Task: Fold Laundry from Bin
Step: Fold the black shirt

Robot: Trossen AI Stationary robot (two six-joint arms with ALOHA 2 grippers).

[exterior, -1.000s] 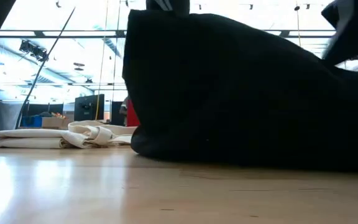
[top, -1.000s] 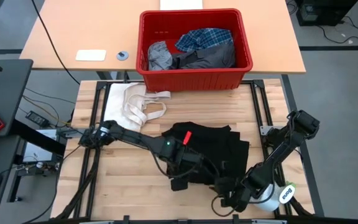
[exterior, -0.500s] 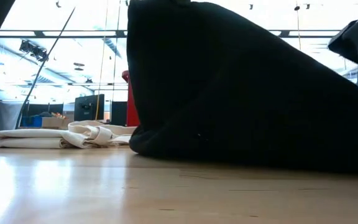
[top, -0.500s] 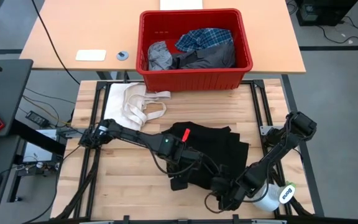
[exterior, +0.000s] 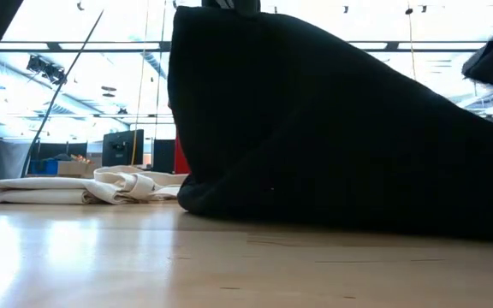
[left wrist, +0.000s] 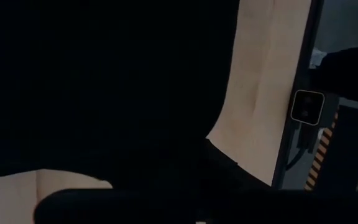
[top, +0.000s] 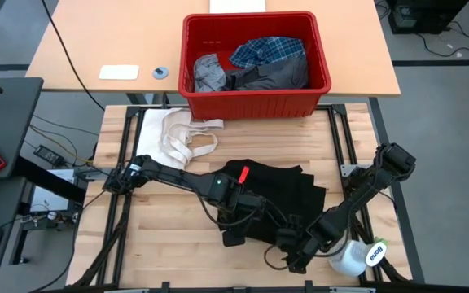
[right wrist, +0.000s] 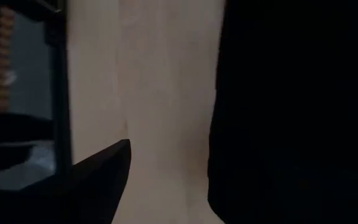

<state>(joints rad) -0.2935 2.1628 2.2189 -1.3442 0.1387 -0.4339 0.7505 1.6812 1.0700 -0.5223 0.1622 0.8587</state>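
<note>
The large black garment point(top: 287, 191) lies on the wooden table. In the low view it point(exterior: 315, 128) rises like a tent, with its peak on the table's left side. My left gripper point(top: 238, 228) is over the garment's near left part and shut on it. My right gripper point(top: 293, 251) is low at the garment's near edge, just right of the left one. The red bin point(top: 255, 104) stands behind the table. It holds a plaid shirt point(top: 267, 50), a light grey garment point(top: 208, 73) and a dark grey one point(top: 271, 77). My left gripper holds the black garment from above at its near left part point(exterior: 221, 21). The cloth hangs from it and slopes down toward the table's right, its lower edge point(exterior: 229, 210) on the table. The black cloth hides the place of contact.
A cream-white cloth with strap loops point(top: 173, 134) lies at the table's far left and also shows in the low view point(exterior: 84, 188). A white container with a green label point(top: 357, 256) stands at the near right corner. Bare wood lies at the near left.
My right gripper has moved a little toward the table's near edge, staying just right of my left gripper along the garment's near edge. The black garment stays lifted at its left part.
</note>
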